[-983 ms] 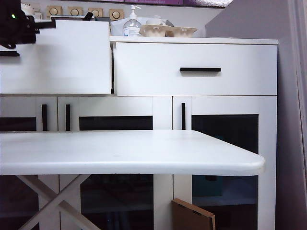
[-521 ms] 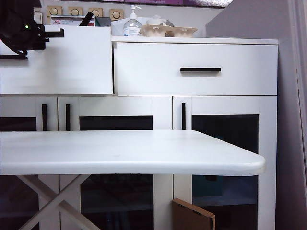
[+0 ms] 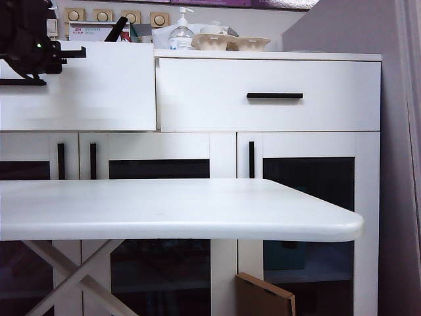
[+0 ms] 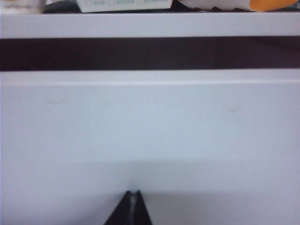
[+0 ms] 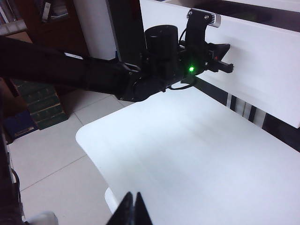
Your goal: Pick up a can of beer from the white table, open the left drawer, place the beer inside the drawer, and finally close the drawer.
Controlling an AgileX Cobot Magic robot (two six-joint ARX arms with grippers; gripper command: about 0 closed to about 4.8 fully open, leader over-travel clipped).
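The left drawer [image 3: 79,85] sticks out a little from the cabinet, in front of the right drawer [image 3: 268,95]. The left claw [image 4: 133,197] is shut, holds nothing, and its tips are right at the drawer front, near the handle [image 3: 20,82]. The right claw [image 5: 132,199] is shut too, holds nothing, and hangs over the tabletop [image 3: 177,207]. I cannot see the can anywhere, and nothing shows on the tabletop. I think the can is in the drawer. What is left is pushing the drawer fully shut.
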